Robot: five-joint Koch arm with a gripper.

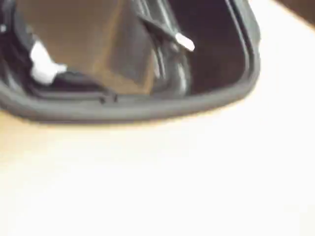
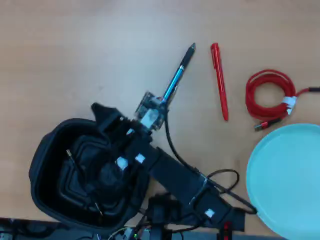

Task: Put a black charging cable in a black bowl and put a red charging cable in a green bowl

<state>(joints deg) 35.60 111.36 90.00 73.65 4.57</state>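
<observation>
The arm [image 2: 170, 170] is matte black and boxy, with white labels, a clear-cased circuit board at the wrist and loose black cables [image 2: 220, 185] toward five o'clock.

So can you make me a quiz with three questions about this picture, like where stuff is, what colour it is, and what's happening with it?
1. Where is the black cable?
A. inside the black bowl
B. on the green bowl
C. beside the red pen

2. What colour is the coiled cable lying on the table?
A. blue
B. red
C. yellow

3. What is in the green bowl?
A. the red cable
B. a pen
C. nothing that shows

Answers:
1. A, the overhead view shows the black cable lying within the rim of the black bowl.
2. B, the coil is bright red, with a white tie.
3. C, the part of the green bowl in view is bare, and the red cable lies on the table just above it in the overhead view.
</observation>
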